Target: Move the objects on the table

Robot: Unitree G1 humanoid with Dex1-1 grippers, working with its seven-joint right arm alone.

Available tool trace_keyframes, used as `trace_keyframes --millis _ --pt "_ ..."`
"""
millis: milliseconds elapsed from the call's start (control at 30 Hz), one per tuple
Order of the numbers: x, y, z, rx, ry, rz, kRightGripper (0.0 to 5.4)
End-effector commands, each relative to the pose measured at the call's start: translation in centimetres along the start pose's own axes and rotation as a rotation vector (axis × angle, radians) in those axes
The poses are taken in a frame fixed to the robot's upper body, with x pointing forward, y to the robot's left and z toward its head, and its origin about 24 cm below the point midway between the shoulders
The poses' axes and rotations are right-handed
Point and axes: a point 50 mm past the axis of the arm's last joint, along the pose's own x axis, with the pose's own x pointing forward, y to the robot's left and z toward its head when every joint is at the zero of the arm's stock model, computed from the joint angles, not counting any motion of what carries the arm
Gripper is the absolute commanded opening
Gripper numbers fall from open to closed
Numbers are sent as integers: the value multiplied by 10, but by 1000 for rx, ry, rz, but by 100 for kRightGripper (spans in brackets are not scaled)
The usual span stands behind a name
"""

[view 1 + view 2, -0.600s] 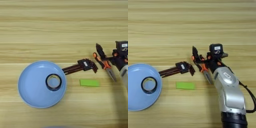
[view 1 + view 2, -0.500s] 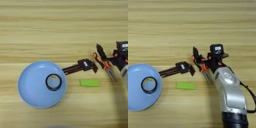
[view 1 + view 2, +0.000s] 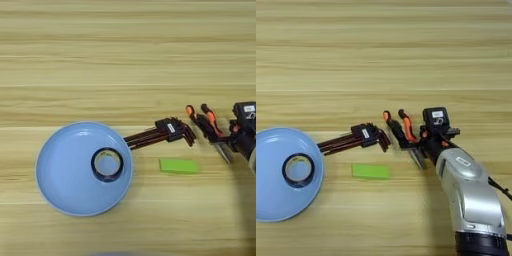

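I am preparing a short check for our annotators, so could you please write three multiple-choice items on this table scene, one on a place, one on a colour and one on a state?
1. Where does the ring of tape lie?
A. Inside the blue plate
B. On the green block
C. Beside the pliers

2. What colour is the flat rectangular block?
A. Red
B. Green
C. White

3. How do the pliers stand with respect to the right gripper?
A. They lie far off, at the plate
B. They are at the gripper's fingers
C. They are stacked on the hex keys

Answers:
1. A: the dark ring sits within the plate's rim.
2. B: the block below the hex keys is bright green.
3. B: the gripper meets the pliers at the orange handles, with the jaw end pointing away from the hex keys.
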Motion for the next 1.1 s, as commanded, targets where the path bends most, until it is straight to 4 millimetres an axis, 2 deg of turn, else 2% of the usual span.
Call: trace_keyframes --millis 33,433,700,1100 --pt "1 -7 18 -83 -41 -24 540" --pt "9 -11 13 -106 15 -75 540" --pt "17 -6 8 -137 58 -57 540" --pt "18 -2 -3 -100 117 -15 411"
